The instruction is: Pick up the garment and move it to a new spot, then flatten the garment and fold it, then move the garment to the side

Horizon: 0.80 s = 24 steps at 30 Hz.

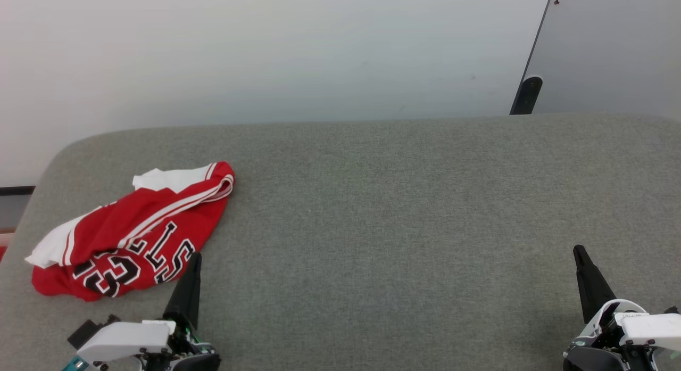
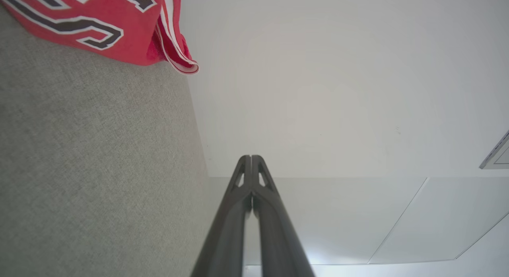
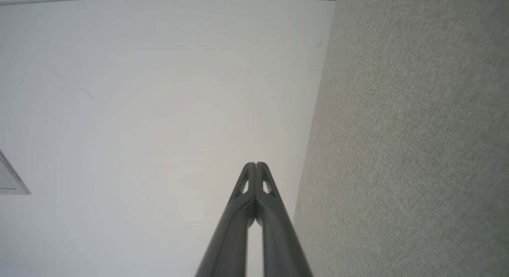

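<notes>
The garment [image 1: 133,227] is showing black, white-outlined print, lying tilted but roughly upright to the head view: the number 23 [image 1: 109,272] and, just beside it, letters [image 1: 162,248] reading as L, L, S, the rest folding out of sight. In the left wrist view, letter strokes [image 2: 79,26] are running off the edge, too cut off to read.

It looks like a bare lab or test room: a grey cloth-covered tabletop [image 1: 404,211] with rounded corners, a plain white surface [image 1: 266,51] beyond its far edge, and a pale dark-edged panel [image 1: 612,51].
</notes>
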Tool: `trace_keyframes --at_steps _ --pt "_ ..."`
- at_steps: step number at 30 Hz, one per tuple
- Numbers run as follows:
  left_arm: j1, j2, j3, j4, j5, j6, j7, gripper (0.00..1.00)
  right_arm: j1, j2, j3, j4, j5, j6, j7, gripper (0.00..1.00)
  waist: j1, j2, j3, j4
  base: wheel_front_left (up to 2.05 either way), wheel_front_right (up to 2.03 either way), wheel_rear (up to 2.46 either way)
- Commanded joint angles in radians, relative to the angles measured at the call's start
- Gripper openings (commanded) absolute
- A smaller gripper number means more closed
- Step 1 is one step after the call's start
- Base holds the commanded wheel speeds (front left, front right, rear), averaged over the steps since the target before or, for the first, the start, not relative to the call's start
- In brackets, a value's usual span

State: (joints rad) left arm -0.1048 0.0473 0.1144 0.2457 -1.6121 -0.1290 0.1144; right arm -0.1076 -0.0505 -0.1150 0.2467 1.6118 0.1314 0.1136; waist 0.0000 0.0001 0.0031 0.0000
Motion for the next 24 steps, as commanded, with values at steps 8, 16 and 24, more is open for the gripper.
trace_keyframes --at_steps 8,16,24 --pt "-0.009 0.002 0.001 0.0 -0.001 -0.005 0.001 0.0 -0.004 0.003 0.003 0.0 0.002 -0.001 -0.001 0.0 0.0 -0.0001 0.0 0.0 0.0 0.0 0.0" --pt "-0.009 0.002 0.001 0.0 -0.001 -0.005 0.001 0.0 -0.004 0.003 0.003 0.0 0.002 -0.001 -0.001 0.0 0.0 -0.0001 0.0 0.0 0.0 0.0 0.0" --pt "-0.009 0.002 0.001 0.0 -0.001 -0.005 0.001 0.0 -0.004 0.003 0.003 0.0 0.002 -0.001 -0.001 0.0 0.0 -0.0001 0.0 0.0 0.0 0.0 0.0"
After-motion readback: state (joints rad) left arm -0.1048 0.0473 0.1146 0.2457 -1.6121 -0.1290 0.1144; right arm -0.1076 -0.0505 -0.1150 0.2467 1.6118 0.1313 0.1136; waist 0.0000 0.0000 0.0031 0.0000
